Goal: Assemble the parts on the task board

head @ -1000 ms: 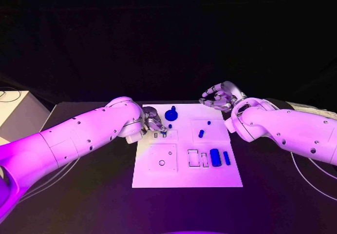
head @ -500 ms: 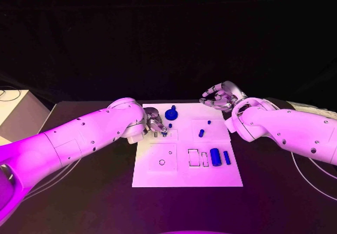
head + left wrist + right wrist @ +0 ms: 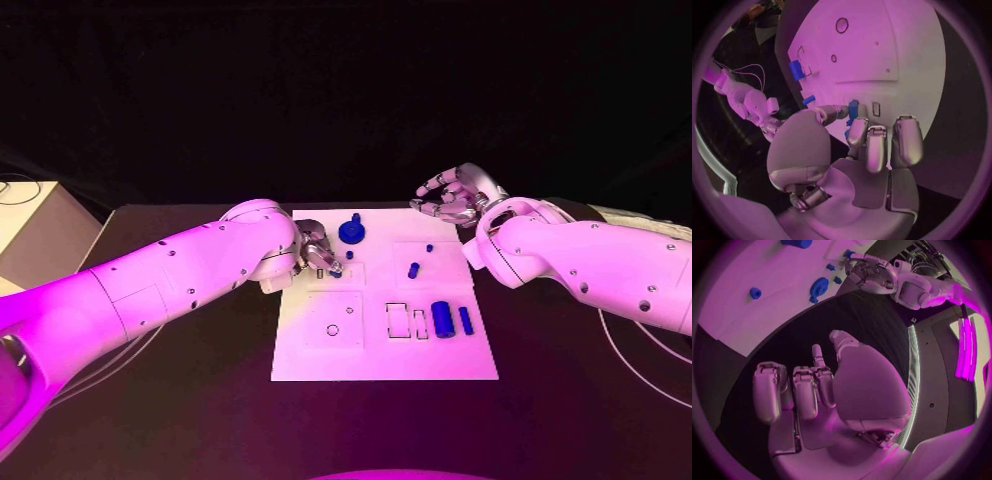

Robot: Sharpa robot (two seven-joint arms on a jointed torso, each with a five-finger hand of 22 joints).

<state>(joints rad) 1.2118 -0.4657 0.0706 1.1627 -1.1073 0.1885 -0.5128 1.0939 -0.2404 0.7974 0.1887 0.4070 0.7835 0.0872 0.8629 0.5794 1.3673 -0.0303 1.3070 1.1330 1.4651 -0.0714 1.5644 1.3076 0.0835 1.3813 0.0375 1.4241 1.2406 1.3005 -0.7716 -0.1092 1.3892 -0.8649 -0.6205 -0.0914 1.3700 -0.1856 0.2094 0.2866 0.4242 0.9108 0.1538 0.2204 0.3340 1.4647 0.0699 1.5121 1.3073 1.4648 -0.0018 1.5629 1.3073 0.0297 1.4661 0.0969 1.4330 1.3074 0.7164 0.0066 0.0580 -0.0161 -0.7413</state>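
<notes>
Here the left robot hand (image 3: 317, 255) is over the task board (image 3: 385, 350) near its far left corner, pinching a small blue part (image 3: 852, 110) at its fingertips. Just beside lies a blue disc (image 3: 352, 235). Blue cylinders (image 3: 443, 321) rest on the board's right side. The right robot hand (image 3: 454, 197) hangs beyond the far right corner — fingers curled, empty.

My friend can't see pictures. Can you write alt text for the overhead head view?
The robot's left hand pinches a small blue part over the white task board on a black table. Its right hand hovers, holding nothing, past the board's far corner.
</notes>
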